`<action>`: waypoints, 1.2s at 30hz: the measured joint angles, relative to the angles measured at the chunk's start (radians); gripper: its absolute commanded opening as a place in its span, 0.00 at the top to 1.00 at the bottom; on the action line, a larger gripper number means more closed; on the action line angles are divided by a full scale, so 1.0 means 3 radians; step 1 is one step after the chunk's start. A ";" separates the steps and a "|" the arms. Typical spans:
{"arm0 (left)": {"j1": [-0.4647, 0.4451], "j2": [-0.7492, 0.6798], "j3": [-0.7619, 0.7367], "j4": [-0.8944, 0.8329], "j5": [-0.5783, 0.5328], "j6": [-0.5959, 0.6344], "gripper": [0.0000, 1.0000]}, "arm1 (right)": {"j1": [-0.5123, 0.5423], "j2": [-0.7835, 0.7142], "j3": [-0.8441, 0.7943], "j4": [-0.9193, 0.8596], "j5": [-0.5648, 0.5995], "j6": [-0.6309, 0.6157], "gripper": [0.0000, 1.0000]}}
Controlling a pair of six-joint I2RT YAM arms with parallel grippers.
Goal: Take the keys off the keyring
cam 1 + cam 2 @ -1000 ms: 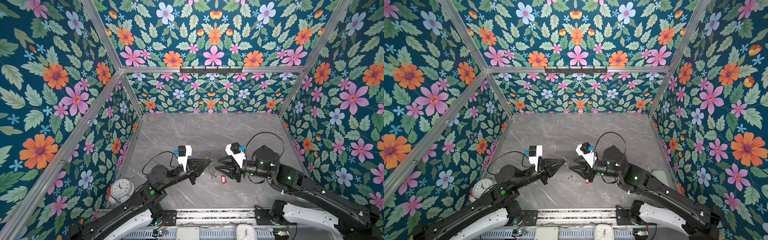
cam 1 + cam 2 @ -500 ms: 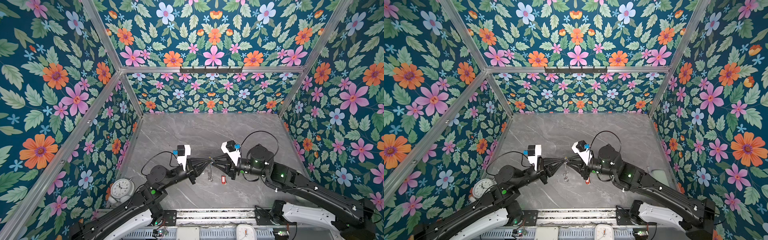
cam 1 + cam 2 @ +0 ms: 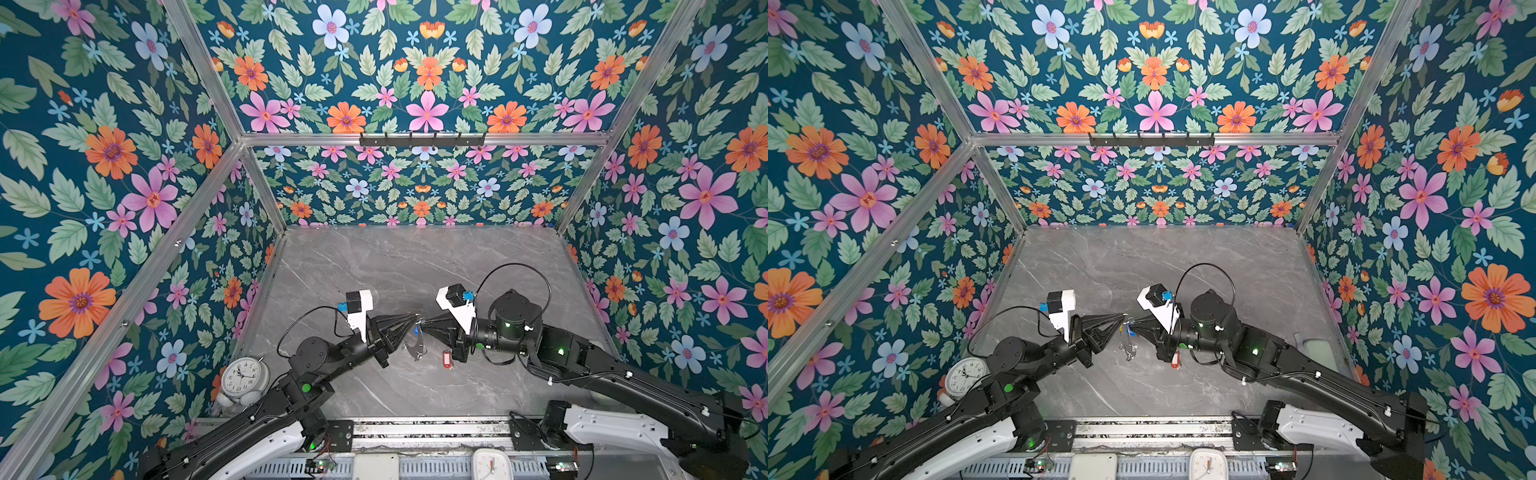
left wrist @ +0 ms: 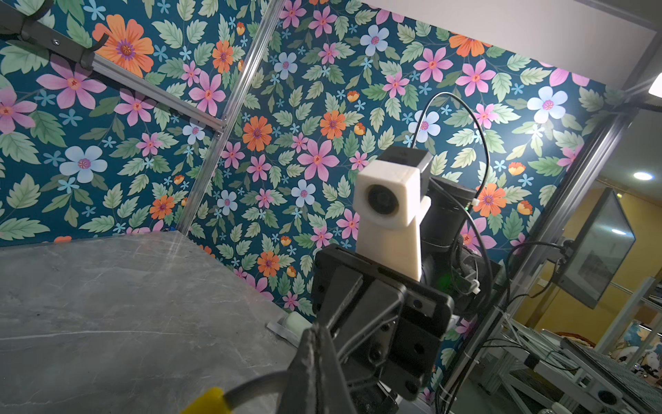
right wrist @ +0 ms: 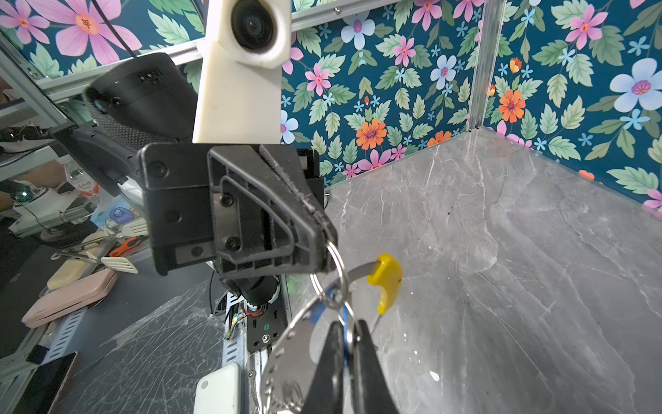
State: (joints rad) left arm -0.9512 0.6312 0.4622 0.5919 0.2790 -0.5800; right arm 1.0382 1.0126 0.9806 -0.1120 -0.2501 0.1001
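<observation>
- The left gripper [image 3: 415, 319] and the right gripper [image 3: 424, 326] meet tip to tip over the near middle of the grey marble table [image 3: 395, 270].
- The left gripper is clamped tight on the keyring [image 3: 417, 347], pinching its thin wire.
- In the left wrist view, a flat, curved metal piece runs from that gripper's fingers [image 4: 312, 358] to the yellow sleeve [image 4: 211, 401].
- The keyring is held at the two tips, with a flat metal piece hanging below them, in both top views. Its low end hangs clear of the table.
- The right gripper is also squeezed closed, on the blue-tagged key [image 5: 345, 331]. Blue plastic shows between its fingers [image 5: 367, 358] in the right wrist view.
- In that view the yellow sleeve [image 5: 387, 277] sits just beside the left gripper's tip, and a small split ring [image 5: 333, 283] is held in that tip, between the two grippers.
- The red-tagged key [image 3: 446, 359] lies flat on the table, apart from the keyring, just beneath the right gripper's wrist.
- A white alarm clock [image 3: 245, 376] stands at the table's near left corner, well apart from the keys.
</observation>
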 measured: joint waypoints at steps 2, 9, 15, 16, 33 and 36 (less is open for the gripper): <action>0.0000 0.0000 -0.0014 0.0034 -0.0020 -0.0034 1.00 | 0.0028 0.0022 0.0005 0.0001 0.0013 -0.0008 1.00; 0.0000 0.0013 -0.0048 0.0081 -0.0090 -0.0051 1.00 | 0.0118 0.0089 0.0009 0.0019 0.0065 -0.0010 1.00; 0.0000 0.0020 -0.0084 0.0144 -0.0121 -0.0052 1.00 | 0.0163 0.0142 0.0009 0.0072 0.0121 -0.0010 1.00; 0.0000 0.0018 -0.0090 0.0154 -0.0128 -0.0053 1.00 | 0.0165 0.0150 0.0009 0.0085 0.0135 -0.0010 1.00; 0.0003 -0.0108 -0.0089 0.0161 -0.0042 -0.0028 1.00 | 0.0205 -0.0104 0.0033 -0.0226 0.0141 -0.0058 0.59; 0.0004 -0.0136 -0.0076 0.0114 0.0014 0.0017 1.00 | 0.0181 -0.0244 0.0109 -0.0399 0.0128 -0.0094 0.58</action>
State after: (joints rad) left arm -0.9501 0.5903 0.4393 0.6262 0.2832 -0.5751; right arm 1.0924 0.9394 1.0134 -0.2317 -0.2115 0.0719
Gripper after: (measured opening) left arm 0.050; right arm 0.421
